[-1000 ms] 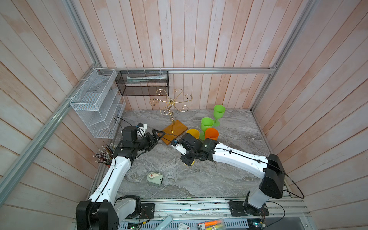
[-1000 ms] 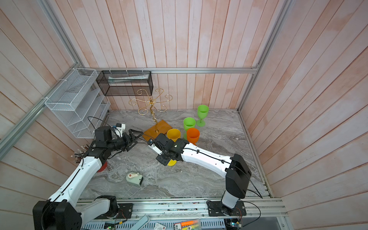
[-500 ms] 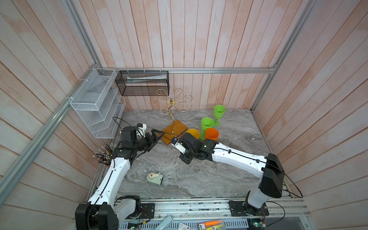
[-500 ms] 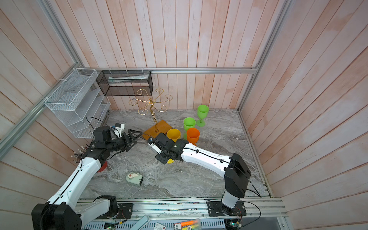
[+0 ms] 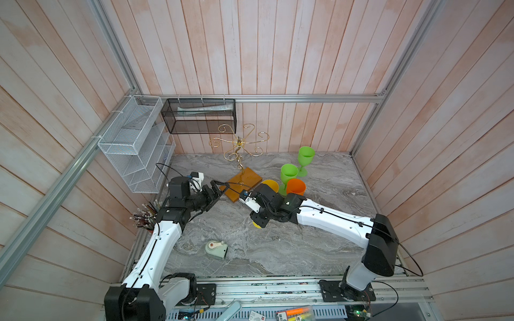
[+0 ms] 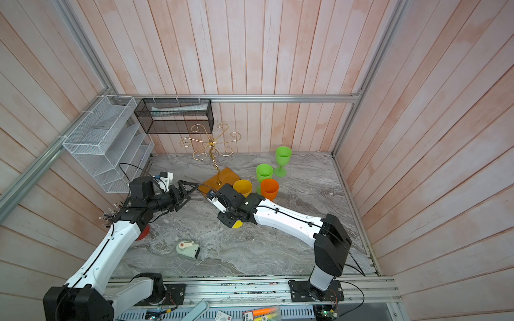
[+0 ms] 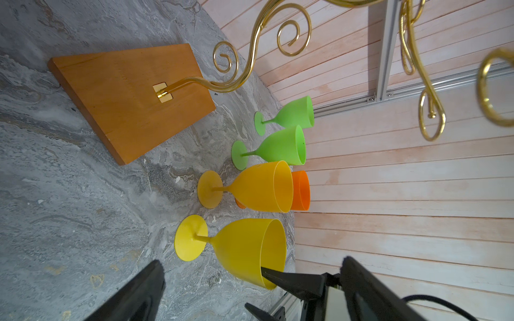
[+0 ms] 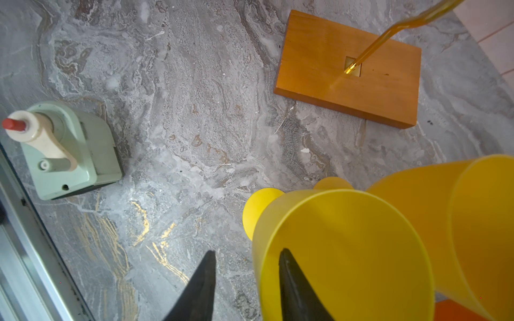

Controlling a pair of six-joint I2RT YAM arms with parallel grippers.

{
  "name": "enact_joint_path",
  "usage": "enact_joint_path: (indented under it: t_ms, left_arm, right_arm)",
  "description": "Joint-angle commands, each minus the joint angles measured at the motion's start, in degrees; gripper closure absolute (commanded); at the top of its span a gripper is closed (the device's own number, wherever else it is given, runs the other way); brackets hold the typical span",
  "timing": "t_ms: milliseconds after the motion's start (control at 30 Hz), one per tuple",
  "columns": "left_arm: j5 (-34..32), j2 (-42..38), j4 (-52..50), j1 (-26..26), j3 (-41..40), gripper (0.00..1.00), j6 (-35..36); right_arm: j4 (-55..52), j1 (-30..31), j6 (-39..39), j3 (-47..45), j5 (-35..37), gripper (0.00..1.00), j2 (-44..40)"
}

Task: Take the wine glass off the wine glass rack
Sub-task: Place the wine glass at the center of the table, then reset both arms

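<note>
Right gripper (image 8: 247, 251) unclenched astride the rim of the yellow wine glass (image 7: 244, 250), which stands on the marble table (image 8: 194, 97), off the wine glass rack (image 5: 239, 144).

One finger (image 8: 294, 291) sits inside the bowl and the other outside, each clear of the wall. The glass is upright, with its foot down, stem vertical and mouth up toward the tool. Just past the inner finger stands an amber glass (image 7: 258, 186), close but apart; an orange glass (image 5: 295, 186) and two green glasses (image 5: 289, 172) crowd behind it. Ahead of the fingertips lies the rack's wooden base (image 8: 319, 69), apart from the glass's foot. On the outer finger's side open marble runs to a mint-green crank sharpener (image 8: 69, 150), well apart. The left gripper (image 5: 216, 190), jaws spread and holding nothing, faces in from across the base's corner.
</note>
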Motion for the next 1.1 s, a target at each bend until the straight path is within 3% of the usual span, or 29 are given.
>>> enact_joint_path:
  t_ms: [0,367,633,867,1067]
  left_arm:
    - [0.1,-2.1,1.4,0.3,0.3,0.0,0.6]
    - [-3.0,-3.9,-1.2,0.3,0.5,0.0,2.8]
    - [-8.3,-6.3,-4.1,0.3,1.8,0.0,7.5]
    - [-16.4,-9.9,-7.3,0.3,3.3,0.0,13.2]
    - [-22.5,-12.5,-7.9,0.3,2.8,0.0,16.2]
  right_arm:
    - [1.9,-0.4,0.0,-0.6,0.1,0.53,-3.5]
    - [9.5,-0.6,-0.2,-4.3,0.9,0.31,-12.4]
    - [17.8,-1.9,-0.6,-8.4,7.1,0.14,-22.7]
    - [29.7,-9.1,3.7,-18.8,14.6,0.09,-34.9]
    - [38.5,-19.1,7.5,-30.0,18.9,0.07,-45.2]
